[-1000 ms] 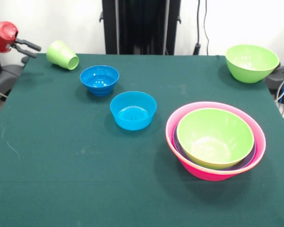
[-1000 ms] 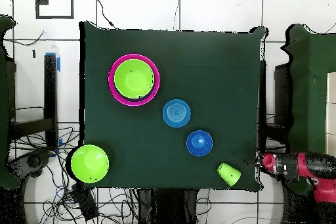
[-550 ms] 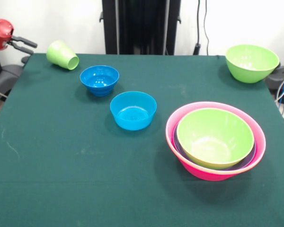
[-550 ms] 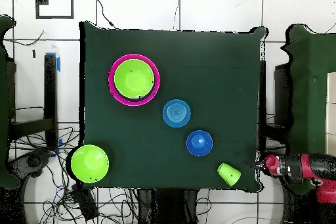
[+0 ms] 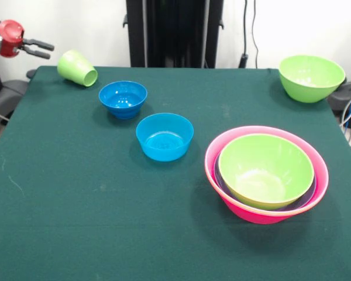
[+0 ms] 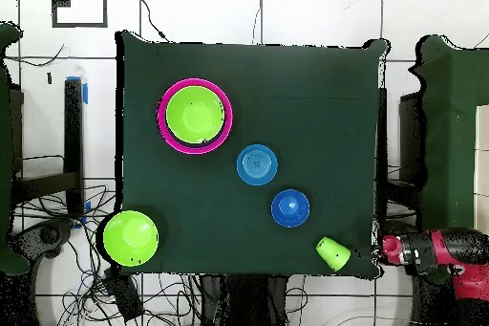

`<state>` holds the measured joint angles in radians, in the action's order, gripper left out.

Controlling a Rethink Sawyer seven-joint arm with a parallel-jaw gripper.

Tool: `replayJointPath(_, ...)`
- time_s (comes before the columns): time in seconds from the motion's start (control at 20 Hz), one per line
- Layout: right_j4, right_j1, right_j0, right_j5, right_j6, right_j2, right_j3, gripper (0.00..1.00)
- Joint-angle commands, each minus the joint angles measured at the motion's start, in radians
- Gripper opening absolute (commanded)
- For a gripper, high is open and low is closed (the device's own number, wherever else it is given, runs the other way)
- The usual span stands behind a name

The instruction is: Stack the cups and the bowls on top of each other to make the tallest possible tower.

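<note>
My gripper (image 5: 42, 48) is up at the far left corner of the worktop (image 5: 105, 222), just off the edge. Its two thin black fingers (image 5: 38, 43) are spread apart, and they hold nothing. They point at the light-green cup (image 5: 77, 68). The cup is lying on its side, just beside the gripper, but the two are not touching. In the overhead view the gripper (image 6: 374, 249) sits just past the worktop's (image 6: 315, 93) edge, right next to the same cup (image 6: 333, 253).

A little nearer to me and to the right of the cup is a small blue bowl (image 5: 123, 98). A second small blue bowl (image 5: 164, 136) stands nearer again and more to the right. The two blue bowls are close together but not touching.

The tower (image 5: 265, 173) is on the near right part of the worktop. A big pink bowl (image 5: 245, 212) is on the outside, and a green bowl (image 5: 265, 170) sits inside it. I can see a thin purple rim (image 5: 307, 198) between them.

Another green bowl (image 5: 311, 77) stands alone at the far right corner, well apart from everything else.
</note>
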<state>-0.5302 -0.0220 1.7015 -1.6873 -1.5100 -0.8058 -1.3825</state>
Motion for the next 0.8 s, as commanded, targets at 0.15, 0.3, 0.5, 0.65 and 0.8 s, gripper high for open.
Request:
replayJointPath(0.15,0.021,0.087,-0.027,-0.042,0.188,0.096,0.018,1.00)
replayJointPath(0.3,0.024,0.112,-0.026,-0.027,0.194,0.104,0.027,1.00)
replayJointPath(0.5,0.015,0.178,-0.023,0.019,0.226,0.114,0.074,1.00)
replayJointPath(0.65,0.011,0.207,-0.020,0.044,0.247,0.110,0.101,1.00)
replayJointPath(0.8,0.008,0.236,-0.019,0.064,0.272,0.102,0.127,1.00)
